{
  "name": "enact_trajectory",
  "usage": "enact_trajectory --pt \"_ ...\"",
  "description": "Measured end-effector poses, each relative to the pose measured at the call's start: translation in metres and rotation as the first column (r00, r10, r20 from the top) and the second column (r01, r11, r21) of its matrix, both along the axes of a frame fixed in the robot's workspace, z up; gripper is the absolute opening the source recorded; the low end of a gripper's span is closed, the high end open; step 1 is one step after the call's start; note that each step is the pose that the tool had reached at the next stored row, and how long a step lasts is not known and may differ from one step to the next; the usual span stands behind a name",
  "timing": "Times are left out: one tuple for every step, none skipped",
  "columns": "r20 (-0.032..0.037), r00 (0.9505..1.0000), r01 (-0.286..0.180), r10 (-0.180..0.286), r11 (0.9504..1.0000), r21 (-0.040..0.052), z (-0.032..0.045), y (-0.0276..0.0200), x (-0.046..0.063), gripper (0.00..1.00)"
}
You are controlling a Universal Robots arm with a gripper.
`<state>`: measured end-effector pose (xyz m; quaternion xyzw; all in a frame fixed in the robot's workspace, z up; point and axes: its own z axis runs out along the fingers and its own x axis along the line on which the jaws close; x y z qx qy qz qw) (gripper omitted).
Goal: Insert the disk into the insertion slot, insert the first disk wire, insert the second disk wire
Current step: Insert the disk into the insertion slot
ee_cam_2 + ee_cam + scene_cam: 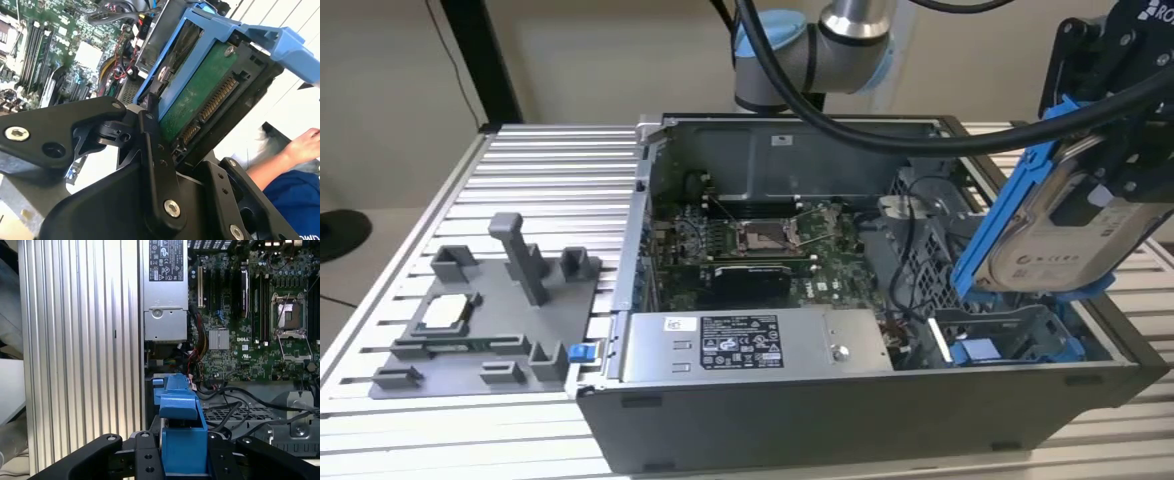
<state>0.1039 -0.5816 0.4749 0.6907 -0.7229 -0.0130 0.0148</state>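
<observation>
My claw (1107, 190) grips the disk (1061, 245), tilted, over the case (854, 425), at one o'clock from the slot (1001, 345) in the exterior view. The second wrist view shows its green board (200, 100) and a person's hand (306, 145).

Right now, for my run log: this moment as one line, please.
claw: shut on disk | disk: tilted, above insertion slot | insertion: not yet done

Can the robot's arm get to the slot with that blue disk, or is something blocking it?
Probably yes. The tool holds the disk tilted above the insertion slot, whose top looks open. Some black cables lie close by and might snag.
</observation>
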Motion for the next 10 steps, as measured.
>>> enact_trajectory --pt "0.0 1.0 0.0 0.0 1.0 0.0 -0.0001 0.0 0.0 0.0" --pt "0.0 1.0 0.0 0.0 1.0 0.0 -0.0002 0.0 0.0 0.0" --pt "0.0 1.0 0.0 0.0 1.0 0.0002 -0.0005 0.0 0.0001 0.0" --pt "0.0 1.0 0.0 0.0 1.0 0.0003 -0.001 0.0 0.0001 0.0" --pt "0.0 1.0 0.0 0.0 1.0 0.0006 -0.0016 0.0001 0.0001 0.0" --pt "0.0 1.0 0.0 0.0 1.0 0.0012 -0.0024 0.0001 0.0002 0.0" --pt "0.0 1.0 0.0 0.0 1.0 0.0024 -0.0035 0.0001 0.0004 0.0" --pt "0.0 1.0 0.0 0.0 1.0 0.0035 -0.0047 0.0001 0.0008 0.0" --pt "0.0 1.0 0.0 0.0 1.0 0.0043 -0.0059 0.0001 0.0013 0.0" --pt "0.0 1.0 0.0 0.0 1.0 0.005 -0.0072 0.0001 0.0022 0.0"
